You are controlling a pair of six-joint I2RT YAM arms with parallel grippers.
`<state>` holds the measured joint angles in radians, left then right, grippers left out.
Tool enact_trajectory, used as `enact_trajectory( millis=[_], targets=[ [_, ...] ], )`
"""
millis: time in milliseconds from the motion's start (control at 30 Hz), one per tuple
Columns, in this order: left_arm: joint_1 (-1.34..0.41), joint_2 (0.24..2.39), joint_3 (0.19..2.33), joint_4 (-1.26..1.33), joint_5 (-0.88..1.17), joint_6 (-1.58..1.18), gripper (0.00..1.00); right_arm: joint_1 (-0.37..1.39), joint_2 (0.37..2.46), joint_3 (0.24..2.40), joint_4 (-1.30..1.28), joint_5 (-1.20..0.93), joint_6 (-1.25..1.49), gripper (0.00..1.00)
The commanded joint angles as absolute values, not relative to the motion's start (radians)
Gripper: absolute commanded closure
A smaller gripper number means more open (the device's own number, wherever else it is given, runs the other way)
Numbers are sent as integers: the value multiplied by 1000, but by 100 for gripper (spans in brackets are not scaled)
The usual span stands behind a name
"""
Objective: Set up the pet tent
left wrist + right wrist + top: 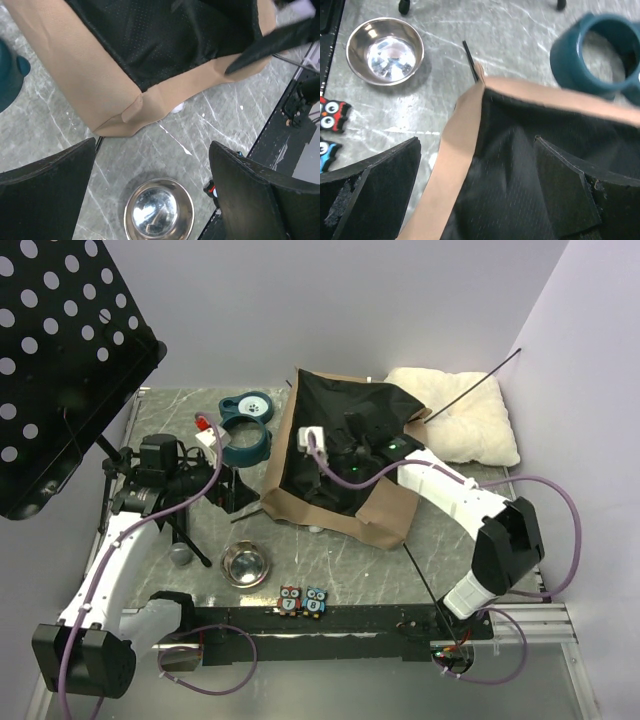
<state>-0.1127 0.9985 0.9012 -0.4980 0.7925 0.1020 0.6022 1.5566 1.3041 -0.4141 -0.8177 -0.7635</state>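
Note:
The pet tent lies collapsed in the middle of the table, black base panel up and tan fabric round its edges. A thin black pole sticks out over its far right side. My right gripper hovers over the black panel, open; in the right wrist view its fingers straddle the tan edge without closing on it. My left gripper is open and empty just left of the tent's near left corner, above a steel bowl. A small white bit peeks from under the tent's edge.
A blue pet bowl stand stands left of the tent and a white fluffy cushion lies at the far right. The steel bowl and two owl toys sit near the front. A black perforated stand overhangs the far left.

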Motion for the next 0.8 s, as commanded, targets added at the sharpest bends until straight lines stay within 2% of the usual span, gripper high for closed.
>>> enact_trajectory(
  millis=[0, 367, 667, 767],
  targets=[
    [-83, 1003, 890, -419, 862, 48, 0, 660, 1595, 1364, -308, -824, -844, 0],
    [-68, 1009, 864, -365, 876, -44, 2, 718, 1750, 1454, -330, -819, -994, 1],
    [-43, 994, 836, -273, 887, -155, 1, 741, 1870, 1485, -347, -830, -997, 5],
    [-40, 988, 830, -262, 881, -167, 2, 744, 1894, 1476, -322, -816, -988, 11]
  ],
)
